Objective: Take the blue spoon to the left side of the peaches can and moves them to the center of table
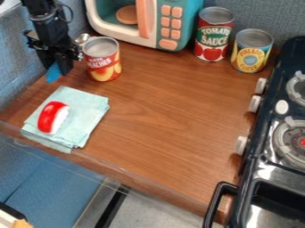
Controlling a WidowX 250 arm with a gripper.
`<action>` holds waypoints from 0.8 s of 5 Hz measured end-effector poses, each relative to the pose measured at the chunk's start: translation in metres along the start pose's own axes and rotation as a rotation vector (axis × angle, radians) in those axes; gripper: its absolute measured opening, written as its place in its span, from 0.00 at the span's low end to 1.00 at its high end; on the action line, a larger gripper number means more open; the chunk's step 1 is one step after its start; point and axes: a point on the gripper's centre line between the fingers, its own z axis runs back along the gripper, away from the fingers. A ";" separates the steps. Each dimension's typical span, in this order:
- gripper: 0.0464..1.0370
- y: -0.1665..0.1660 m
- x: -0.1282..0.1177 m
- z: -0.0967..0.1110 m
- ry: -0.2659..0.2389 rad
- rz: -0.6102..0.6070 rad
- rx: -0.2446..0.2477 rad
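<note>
Gripper (57,67) is at the upper left of the camera view, beside the peaches can (102,60), with the blue spoon (53,74) right at its lower end; whether it is open or closed on the spoon, I cannot tell. What shows of the spoon is a smooth, narrow blue piece slanting down and to the left, near the surface's left edge. The can is a metal cylinder with a ridged lid and a fruit label. A shiny metal piece (82,38) shows just behind it. The surface (161,116) is brown with streaked wood grain. On it lies a folded, soft, pale teal cloth (86,109), creased and layered, bearing a glossy, curved red-and-white object (53,117). The black, jointed arm (44,15) comes in from the top edge at the left and hangs down nearly upright, tilted slightly.
</note>
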 end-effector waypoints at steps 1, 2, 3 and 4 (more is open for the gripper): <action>0.39 -0.039 0.006 -0.008 0.014 -0.084 -0.024; 0.39 -0.073 0.010 -0.003 0.001 -0.136 -0.029; 0.39 -0.103 0.013 0.000 -0.002 -0.125 -0.042; 0.39 -0.132 0.014 0.001 0.016 -0.074 -0.053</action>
